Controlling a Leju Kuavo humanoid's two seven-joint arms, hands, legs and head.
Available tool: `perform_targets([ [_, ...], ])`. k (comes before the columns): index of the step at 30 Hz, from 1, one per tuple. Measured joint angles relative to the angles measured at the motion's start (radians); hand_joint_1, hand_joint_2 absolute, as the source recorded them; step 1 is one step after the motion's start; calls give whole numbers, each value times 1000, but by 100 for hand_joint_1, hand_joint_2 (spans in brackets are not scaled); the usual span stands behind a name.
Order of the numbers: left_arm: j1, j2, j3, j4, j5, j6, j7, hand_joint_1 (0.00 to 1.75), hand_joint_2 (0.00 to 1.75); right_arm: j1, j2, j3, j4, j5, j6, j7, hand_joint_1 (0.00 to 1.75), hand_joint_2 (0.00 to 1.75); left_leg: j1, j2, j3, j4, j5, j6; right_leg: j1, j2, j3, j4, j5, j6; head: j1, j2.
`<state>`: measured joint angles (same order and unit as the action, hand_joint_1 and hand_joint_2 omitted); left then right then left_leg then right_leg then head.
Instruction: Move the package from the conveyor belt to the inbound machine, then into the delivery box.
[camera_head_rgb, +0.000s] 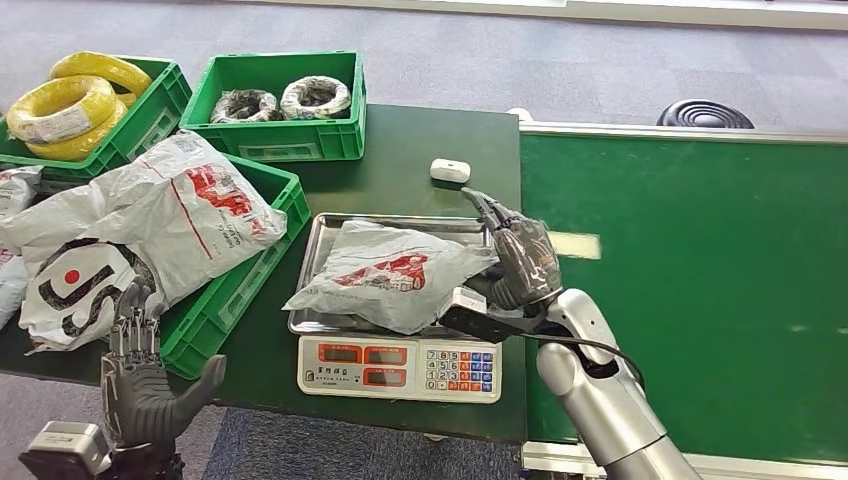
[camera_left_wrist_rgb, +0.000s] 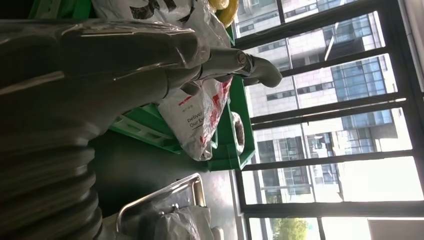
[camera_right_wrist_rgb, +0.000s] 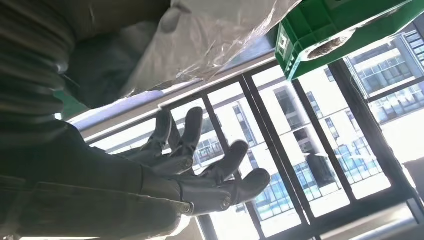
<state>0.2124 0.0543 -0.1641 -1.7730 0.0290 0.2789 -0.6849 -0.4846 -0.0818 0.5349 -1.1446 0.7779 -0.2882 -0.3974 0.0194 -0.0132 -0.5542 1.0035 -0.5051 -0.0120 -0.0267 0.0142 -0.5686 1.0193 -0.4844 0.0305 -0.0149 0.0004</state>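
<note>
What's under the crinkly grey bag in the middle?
The grey plastic package with red print lies on a shiny metal tray atop a white electronic scale with orange displays. The tray's middle is covered by the bag, so anything there stays hidden.

We see our left hand open before a green crate holding a white, red-printed package; nearby a steel tray carries another bag.

I'm looking at a parcel-sorting station set up in an office building: a green conveyor belt runs beside a desk with a scale, green crates and mail bags, on grey carpet, with office towers through the windows.
</note>
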Motion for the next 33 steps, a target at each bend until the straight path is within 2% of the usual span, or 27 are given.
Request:
perform_targets([
  [4, -59, 14, -53, 23, -86, -76, 64, 0, 175, -1, -4, -23, 28, -54, -24, -36, 0, 175, 0, 0, 0, 0, 0, 0, 0, 0, 0, 0, 0, 0, 0, 0],
  [10, -234, 10, -186, 170, -253, -172, 167, 0, 175, 49, -20, -57, 8, -104, -106, -103, 0, 175, 0, -2, 1, 1, 0, 0, 0, -1, 1, 0, 1, 0, 0, 0],
  [14, -394, -35, -279, 312, -352, -254, 213, 0, 175, 81, -25, -65, -30, -130, -141, -125, 0, 175, 0, -2, 1, 1, 0, 0, 0, -1, 1, 0, 1, 0, 0, 0],
  [18, -531, -85, -377, 428, -422, -289, 254, 0, 175, 89, -33, -65, -64, -166, -138, -132, 0, 175, 0, -1, 1, 1, 0, 0, 0, 0, 1, 0, 2, 0, 0, 0],
  [21, -601, -112, -434, 496, -470, -280, 289, 0, 175, 89, -38, -65, -74, -192, -135, -147, 0, 175, 0, -1, 1, 1, 0, 0, 0, 0, 0, 0, 2, 0, 0, 0],
  [24, -670, -138, -485, 579, -548, -219, 334, 1, 175, 85, -40, -61, -76, -215, -135, -165, 0, 175, 0, -1, 0, 1, 0, 0, 0, 0, 0, 0, 2, 0, 0, 0],
  [25, -692, -147, -500, 608, -575, -188, 350, 33, 175, 83, -40, -59, -76, -220, -135, -168, 0, 175, 0, -1, 0, 1, 0, 0, 0, 0, 0, 0, 2, 0, 0, 0],
  [28, -739, -173, -523, 686, -641, -89, 402, 151, 175, 78, -39, -53, -77, -229, -135, -171, 0, 175, 0, -1, 0, 1, 0, 0, 0, 0, 0, 0, 2, 0, 0, 0],
  [29, -752, -181, -525, 709, -659, -62, 420, 162, 175, 77, -39, -52, -79, -231, -136, -171, 0, 175, 0, -1, 0, 1, 0, 0, 0, 0, 0, 0, 2, 0, 0, 0],
  [31, -778, -196, -528, 752, -692, -22, 452, 173, 175, 77, -36, -49, -86, -234, -137, -169, 0, 175, 0, -1, 0, 1, 0, 0, 0, 0, 0, 0, 2, 0, 0, 0],
  [33, -804, -209, -531, 795, -723, 3, 483, 175, 175, 77, -33, -47, -97, -234, -136, -163, 0, 175, 0, -1, 0, 1, 0, 0, 0, 0, 0, 0, 2, 0, 0, 0],
])
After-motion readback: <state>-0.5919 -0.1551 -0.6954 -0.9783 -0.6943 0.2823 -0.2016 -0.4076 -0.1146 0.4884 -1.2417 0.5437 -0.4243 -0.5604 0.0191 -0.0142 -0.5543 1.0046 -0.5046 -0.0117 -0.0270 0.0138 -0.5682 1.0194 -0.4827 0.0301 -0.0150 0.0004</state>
